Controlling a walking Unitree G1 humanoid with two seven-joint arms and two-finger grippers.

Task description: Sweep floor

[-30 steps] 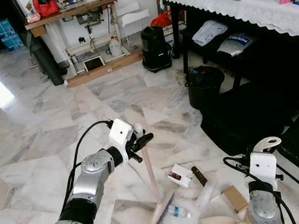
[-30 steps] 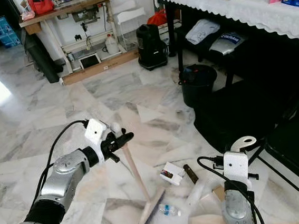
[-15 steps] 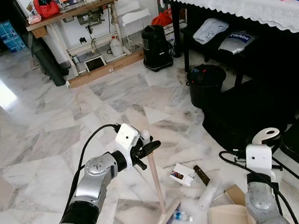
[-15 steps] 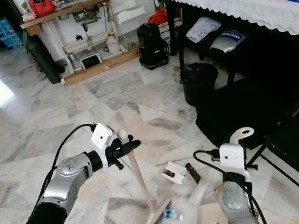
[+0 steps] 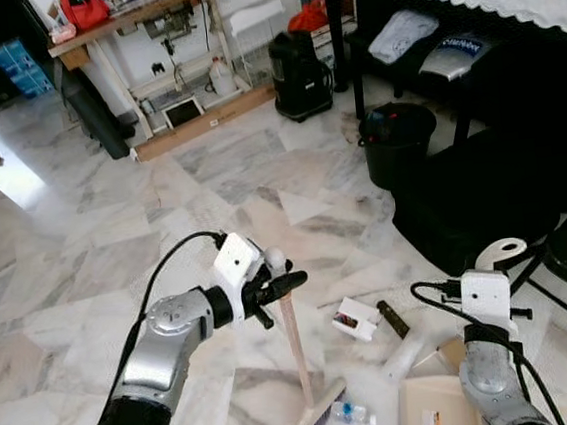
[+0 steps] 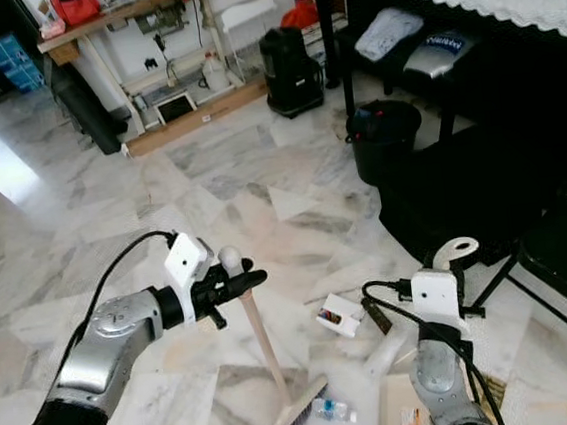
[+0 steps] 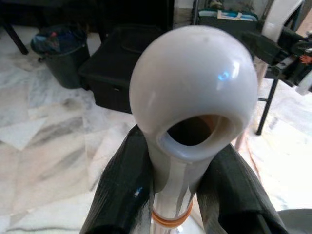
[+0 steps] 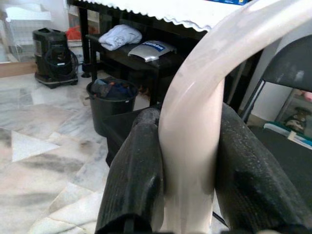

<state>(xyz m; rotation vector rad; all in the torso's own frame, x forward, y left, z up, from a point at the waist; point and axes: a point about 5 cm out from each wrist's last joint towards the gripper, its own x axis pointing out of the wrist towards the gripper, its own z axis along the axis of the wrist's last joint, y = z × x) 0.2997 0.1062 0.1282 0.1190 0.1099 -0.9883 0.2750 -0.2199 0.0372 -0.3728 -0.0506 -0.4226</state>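
On the marble floor (image 5: pixel 85 242), the left gripper (image 5: pixel 282 285) clamps the broom (image 5: pixel 299 357) near its knob, bristles beside a small bottle (image 5: pixel 351 413). In the right wrist view, the right gripper (image 8: pixel 187 161) pinches the dustpan handle (image 8: pixel 195 107).

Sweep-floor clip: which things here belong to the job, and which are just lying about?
Job: broom in left tool; dustpan, its handle in right tool; floor litter: small plastic bottle, white carton, dark stick.

Lying about: black bin, black vacuum, folded clothes.
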